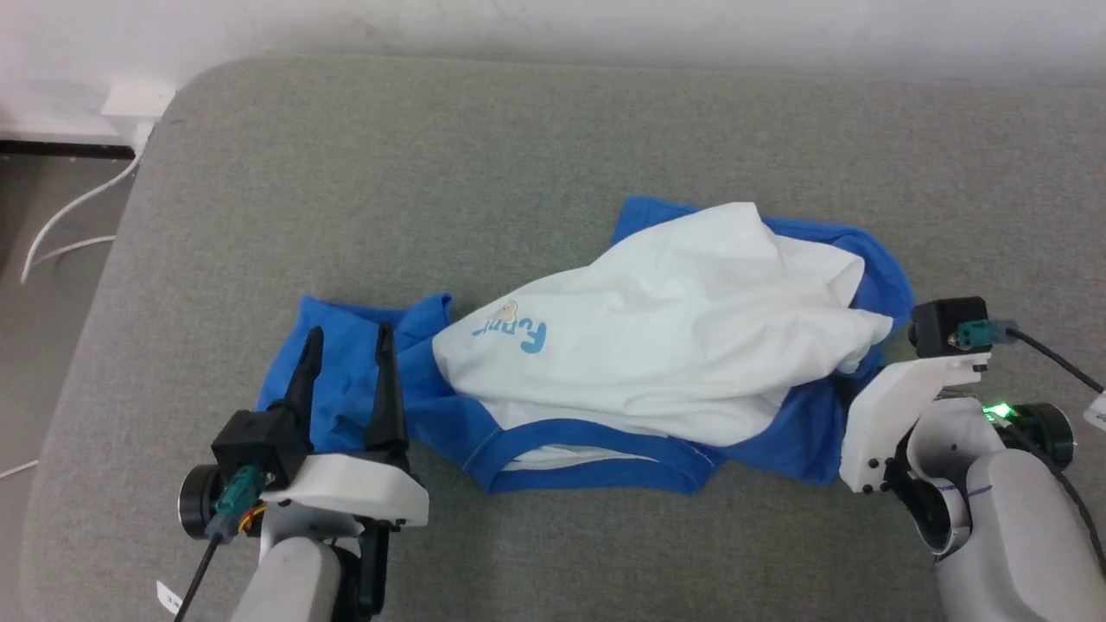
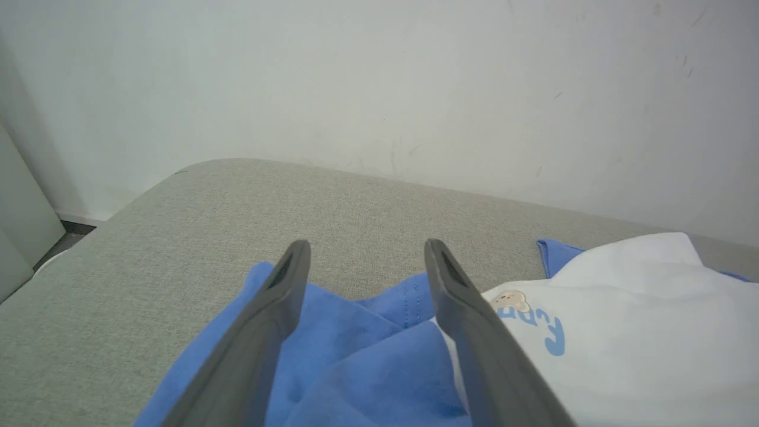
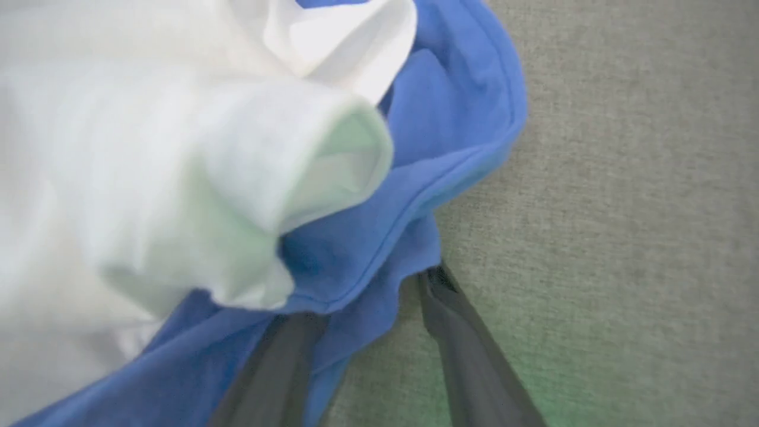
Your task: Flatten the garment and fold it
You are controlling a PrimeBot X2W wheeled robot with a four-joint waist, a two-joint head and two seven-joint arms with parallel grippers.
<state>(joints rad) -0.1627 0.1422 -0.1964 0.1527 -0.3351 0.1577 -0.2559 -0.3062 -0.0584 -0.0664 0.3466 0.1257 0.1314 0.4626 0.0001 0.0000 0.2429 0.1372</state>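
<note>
The shirt [image 1: 657, 345] is lying crumpled on the grey cushion [image 1: 518, 155]; the left gripper [image 1: 349, 331] is gaping wide over its blue end, gripping nothing; the right gripper [image 3: 364, 296] is straddling its blue edge, fingers parted.

grey fabric surface [image 1: 518, 147], white wall [image 2: 379, 77] behind, white cables [image 1: 69, 216] far L, maybe socket [image 1: 138, 97]

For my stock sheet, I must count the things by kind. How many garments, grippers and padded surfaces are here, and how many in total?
garment: 1
grippers: 2 (left gripper, right gripper)
grey padded surface: 1
total: 4
</note>
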